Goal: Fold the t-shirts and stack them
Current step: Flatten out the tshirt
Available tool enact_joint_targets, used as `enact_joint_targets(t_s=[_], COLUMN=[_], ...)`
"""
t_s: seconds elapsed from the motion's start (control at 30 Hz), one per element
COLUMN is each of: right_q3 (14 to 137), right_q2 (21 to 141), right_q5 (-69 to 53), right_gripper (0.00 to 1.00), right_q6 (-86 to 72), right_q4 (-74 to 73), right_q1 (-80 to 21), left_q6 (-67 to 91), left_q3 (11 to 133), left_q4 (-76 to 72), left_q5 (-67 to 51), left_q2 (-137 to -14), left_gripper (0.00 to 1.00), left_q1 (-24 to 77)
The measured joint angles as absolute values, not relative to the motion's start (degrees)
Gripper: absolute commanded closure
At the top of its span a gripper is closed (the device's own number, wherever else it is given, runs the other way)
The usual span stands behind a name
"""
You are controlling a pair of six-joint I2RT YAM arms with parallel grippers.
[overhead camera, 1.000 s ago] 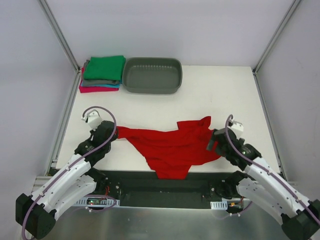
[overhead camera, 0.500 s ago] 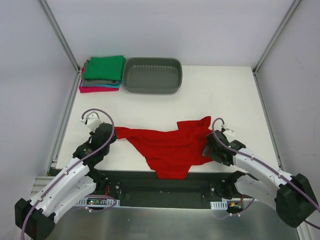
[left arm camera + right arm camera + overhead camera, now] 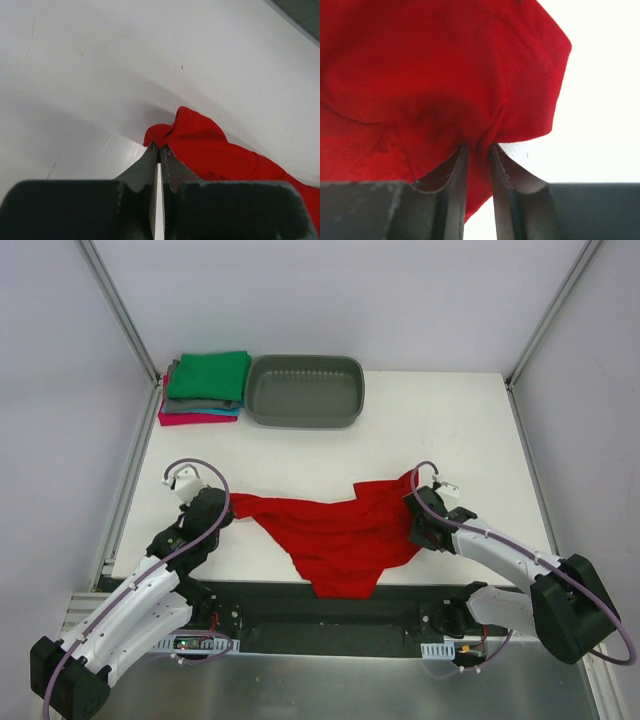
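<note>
A bright red t-shirt lies crumpled across the near part of the white table, its lower edge hanging over the table's front. My left gripper is shut on the shirt's left tip. At the shirt's right edge my right gripper is shut, a bunched fold of red cloth pinched between its fingers. A stack of folded t-shirts, green on top over grey, teal and magenta, sits at the far left.
A grey oval tub stands next to the stack at the back. Metal frame posts rise at both back corners. The black base rail runs along the table's near edge.
My right gripper moved left onto the shirt's right edge and closed on the cloth. The left gripper stayed shut on the left tip.
</note>
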State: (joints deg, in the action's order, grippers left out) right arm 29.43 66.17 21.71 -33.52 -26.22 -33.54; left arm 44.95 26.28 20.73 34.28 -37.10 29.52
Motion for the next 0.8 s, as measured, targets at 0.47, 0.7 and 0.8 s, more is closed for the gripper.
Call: enact_joint_targets(t_s=[0.47, 0.7, 0.8], right_q3=[27.8, 45.7, 54.9], right_q2=[45.6, 30.7, 29.3], right_q5=[15.6, 15.3, 14.9], right_gripper=[0.99, 1.00, 0.99], right_q6=[-20.5, -13.2, -10.5], right_q4=[-24.0, -32.7, -34.0], right_q1=[-33.3, -33.3, -33.3], left_q6=[41.1, 37.6, 36.4], left_q3=[28.8, 44.8, 53.5], left_q4=[21.0, 20.9, 20.8], left_q5=[31.6, 30.2, 29.9], left_q2=[-34.3, -28.4, -28.4], left_gripper=[1.00, 1.00, 1.00], left_q1=[29.5, 29.5, 29.5])
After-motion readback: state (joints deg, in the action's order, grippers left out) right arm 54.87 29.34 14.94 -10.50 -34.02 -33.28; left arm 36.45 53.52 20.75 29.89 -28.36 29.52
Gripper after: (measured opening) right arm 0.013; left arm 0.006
